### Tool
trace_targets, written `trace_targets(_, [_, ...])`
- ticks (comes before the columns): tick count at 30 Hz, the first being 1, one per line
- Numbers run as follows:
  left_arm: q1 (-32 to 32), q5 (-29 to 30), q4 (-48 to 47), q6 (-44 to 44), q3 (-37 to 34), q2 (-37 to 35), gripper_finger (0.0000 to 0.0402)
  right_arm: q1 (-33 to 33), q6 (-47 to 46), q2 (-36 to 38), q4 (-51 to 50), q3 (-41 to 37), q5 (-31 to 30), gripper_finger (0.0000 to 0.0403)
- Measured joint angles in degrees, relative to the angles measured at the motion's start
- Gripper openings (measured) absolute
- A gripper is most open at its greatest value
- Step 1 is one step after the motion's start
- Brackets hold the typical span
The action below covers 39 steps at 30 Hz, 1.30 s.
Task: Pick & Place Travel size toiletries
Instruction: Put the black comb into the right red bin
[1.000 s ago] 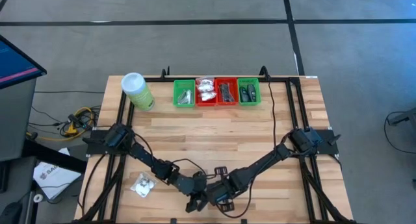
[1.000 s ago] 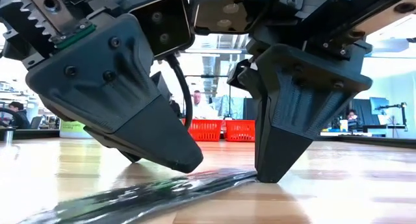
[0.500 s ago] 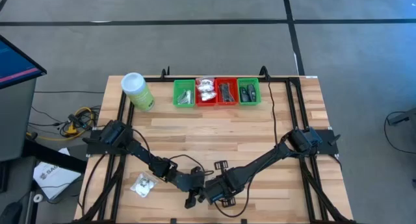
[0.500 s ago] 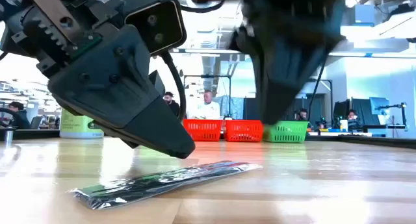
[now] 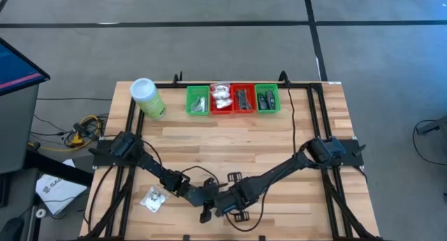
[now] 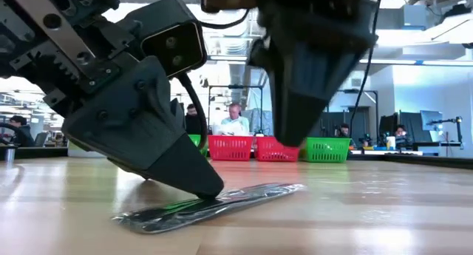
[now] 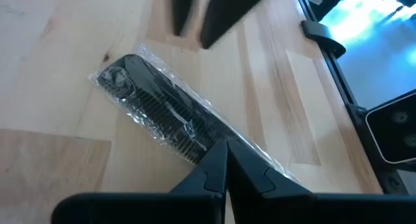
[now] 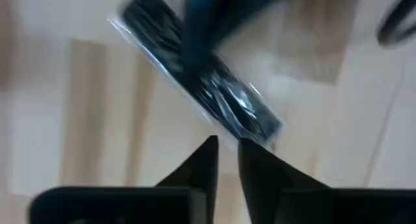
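Lifted clear since a second ago, the right gripper (image 6: 295,133) now hangs above the wrapped black comb (image 6: 211,207), its fingers close together with only a thin gap and nothing held. That comb lies flat on the wooden table (image 5: 230,140) near the front edge. On its middle presses the left gripper (image 6: 203,188), fingers together, tip touching the clear wrapper. Far back stand the red and green trays (image 5: 232,100) with other toiletries, a white packet (image 5: 153,198) lying left.
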State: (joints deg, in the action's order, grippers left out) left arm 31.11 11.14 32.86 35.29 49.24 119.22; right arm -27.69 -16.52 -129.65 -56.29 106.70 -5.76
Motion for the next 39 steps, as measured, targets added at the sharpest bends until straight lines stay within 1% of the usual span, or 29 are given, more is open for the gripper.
trace_targets(4, [0.0, -0.1, -0.3, 0.1, 0.0, 0.0, 0.0, 0.2, 0.2, -0.2, -1.5, -0.8, -0.1, 0.0109])
trace_targets(6, [0.0, -0.2, -0.4, 0.2, 0.0, 0.0, 0.0, 0.1, 0.6, 0.0, 0.7, -3.1, 0.0, 0.014])
trace_targets(8, [0.0, -0.4, -0.4, 0.2, 0.0, 0.0, 0.0, 0.1, 0.4, -0.3, 0.3, -4.9, 0.0, 0.0172])
trace_targets(12, [-0.1, -0.7, -0.4, 0.3, -0.1, 0.0, 0.0, 0.1, -0.3, 0.0, 5.6, -7.3, 0.0, 0.0231])
trace_targets(15, [-0.1, -1.0, -0.4, 0.3, -0.1, 0.0, 0.0, 0.5, 0.0, 0.2, 7.6, -8.5, 0.0, 0.0259])
trace_targets(17, [-0.1, -1.1, -0.4, 0.3, -0.1, -0.1, 0.0, 0.9, 0.1, 0.3, 8.7, -9.4, 0.2, 0.0267])
trace_targets(19, [0.1, -1.2, -0.2, 0.3, -0.2, -0.1, 0.0, 1.5, 0.1, 0.4, 9.3, -10.0, 1.5, 0.027])
trace_targets(21, [0.4, -1.2, 0.1, 0.3, -0.2, -0.1, 0.0, 2.5, 0.2, 0.4, 10.9, -11.4, 4.3, 0.027])
trace_targets(24, [0.9, -1.1, 0.6, -0.6, -0.4, -0.1, 0.0, 3.8, 0.2, 0.7, 15.1, -13.6, 6.7, 0.0267])
trace_targets(29, [1.5, -1.7, 1.7, -1.2, -0.4, 0.0, 0.0, 6.0, 0.1, 0.7, 17.8, -14.7, 10.3, 0.0254])
trace_targets(32, [1.6, -2.1, 1.9, -1.6, -0.4, 0.0, 0.0, 6.3, 1.2, 0.7, 18.2, -14.8, 11.7, 0.0235])
trace_targets(39, [1.1, -1.0, 1.0, -2.2, -0.4, 0.0, 0.0, 4.5, 1.8, 0.7, 20.0, -15.0, 10.4, 0.0177])
